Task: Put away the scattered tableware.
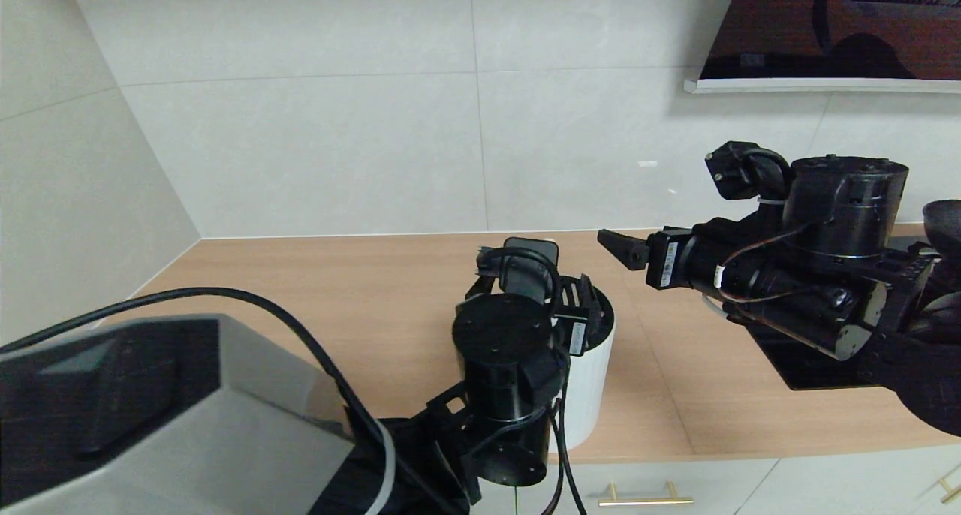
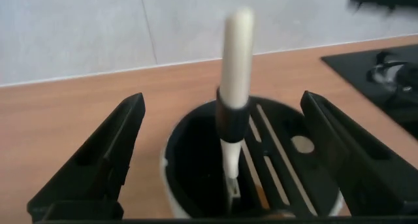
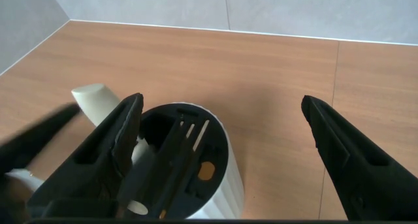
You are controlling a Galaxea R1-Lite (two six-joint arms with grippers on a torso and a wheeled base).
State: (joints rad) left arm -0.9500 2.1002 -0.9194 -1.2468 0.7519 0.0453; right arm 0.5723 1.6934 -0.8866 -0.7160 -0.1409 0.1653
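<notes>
Landmark: white ribbed cylindrical utensil holder (image 1: 589,380), upright on the counter.

- Left gripper (image 2: 222,101): directly above the holder's mouth, jaws spread wide and gripping nothing. The utensil rises between the fingers and touches neither.
- Task item: slim utensil with a cream handle and a black collar (image 2: 235,67). Its working end is down inside the holder and the handle sticks up past the rim, leaning a little. I cannot tell what the working end is.
- Thin pale slots are cut in the holder's black top, to the right of the utensil in the left wrist view.
- Right gripper (image 3: 222,105): to the right of the holder and raised above the counter, aimed back toward it. Its jaws are also spread apart and carry nothing.

Handling (judgement): the utensil looks light and rigid. The smooth handle is likely slippery, so the best hold is across the handle just above the collar. The holder seems light enough to tip if the handle is knocked sideways.

Surface and room: light wood-grain countertop (image 1: 338,290) under the holder, and a black glass hob (image 1: 803,365) to its right. Pale grey tiled wall (image 1: 300,140) behind, with a dark extractor hood (image 1: 826,34) up and to the right. A brass drawer handle (image 1: 646,496) sits below the holder.
</notes>
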